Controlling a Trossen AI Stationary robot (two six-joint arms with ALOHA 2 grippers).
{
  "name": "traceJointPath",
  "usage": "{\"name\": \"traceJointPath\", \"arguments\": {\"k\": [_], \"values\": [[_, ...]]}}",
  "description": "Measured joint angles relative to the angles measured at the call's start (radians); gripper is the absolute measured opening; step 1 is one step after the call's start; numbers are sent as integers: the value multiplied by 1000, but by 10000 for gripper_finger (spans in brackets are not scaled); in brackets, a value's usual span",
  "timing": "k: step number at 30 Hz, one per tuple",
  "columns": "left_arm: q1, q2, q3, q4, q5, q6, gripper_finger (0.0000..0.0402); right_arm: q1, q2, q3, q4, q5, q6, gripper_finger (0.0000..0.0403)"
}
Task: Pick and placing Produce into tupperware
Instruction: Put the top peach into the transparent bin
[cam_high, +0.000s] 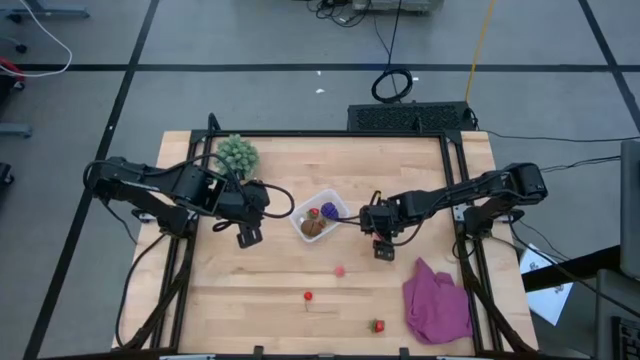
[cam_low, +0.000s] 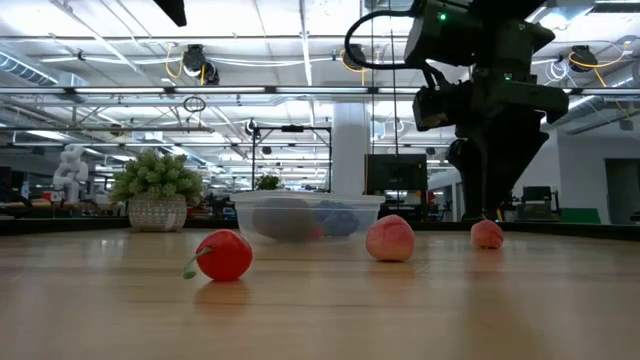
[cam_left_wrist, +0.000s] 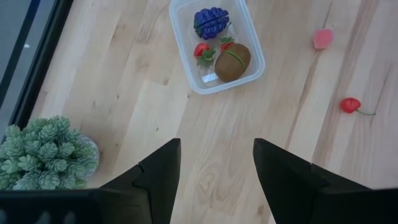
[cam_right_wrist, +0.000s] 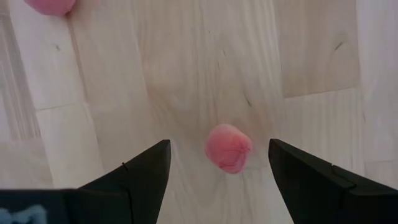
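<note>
The tupperware (cam_high: 319, 221) sits at the centre of the high view, already holding the brown fruit (cam_high: 313, 228), purple cluster (cam_high: 329, 210) and a red piece. Lower down, loose on the worktop (cam_high: 230, 300), lies a pink fruit (cam_right_wrist: 228, 148); the right tool (cam_right_wrist: 217, 171) hangs spread around it, apparently lining up a grasp. The left tool (cam_left_wrist: 214, 165), also spread, waits left of the tub.

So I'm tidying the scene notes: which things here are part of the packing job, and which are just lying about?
Job:
tupperware, holding purple cluster, brown fruit, small red fruit
pink fruit
red cherry
strawberry

Lying about:
green spiky plant
purple cloth
</note>
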Motion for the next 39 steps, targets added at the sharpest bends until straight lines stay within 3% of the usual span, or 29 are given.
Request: {"name": "traceJointPath", "arguments": {"k": [39], "values": [[0,0,0,9,9,1,207,-7,46,0,14,-2,34,263]]}}
